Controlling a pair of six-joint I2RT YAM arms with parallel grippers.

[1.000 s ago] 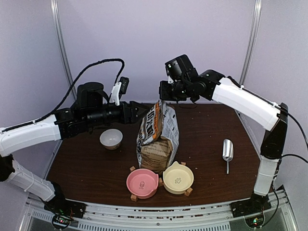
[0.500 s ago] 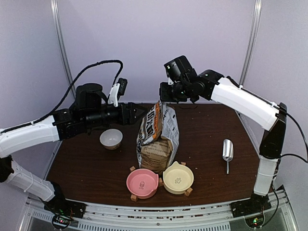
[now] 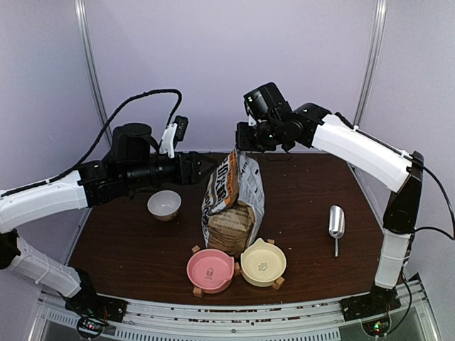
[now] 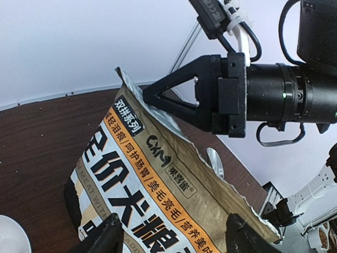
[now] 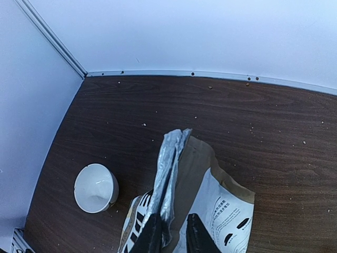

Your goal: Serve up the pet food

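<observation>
Hidden first. We find no heap of pet food (image 5: 143, 124). All we see of it is a scatter of small brown specks on the tabletop (image 3: 306, 185) behind and right of the paper bag (image 3: 233, 206). We take them for stray pellets, though they are too small to be sure. The bag's mouth is pressed flat into a foil seam, so its inside is closed to us in every view.

The bag stands upright mid-tabletop. The right pincer (image 3: 242, 145) comes down on its top back corner. From the right wrist the seam runs between the two fingers (image 5: 151, 238), which stand narrow, pinching it. That view cuts off the fingers and the lower bag at its bottom edge.

The left pincer (image 3: 208, 165) lies level, just left of the bag's top, jaws wide, holding nothing. In its own wrist view its fingers show only as two dark stubs at the bottom edge, with the bag's printed face filling the space beyond. We cannot tell whether they touch the bag.

Around:
- The white bowl (image 3: 164, 204) sits left of the bag, apart from it, below the left arm. The left wrist view shows only a sliver of it.
- The pink bowl (image 3: 210, 270) and cream bowl (image 3: 263, 263) sit side by side on small wooden feet just in front of the bag, a paw mark inside each.
- The metal scoop (image 3: 335, 222) lies on the right, well apart, handle toward the near edge. From the left wrist only part of it peeks past the bag's edge.
</observation>
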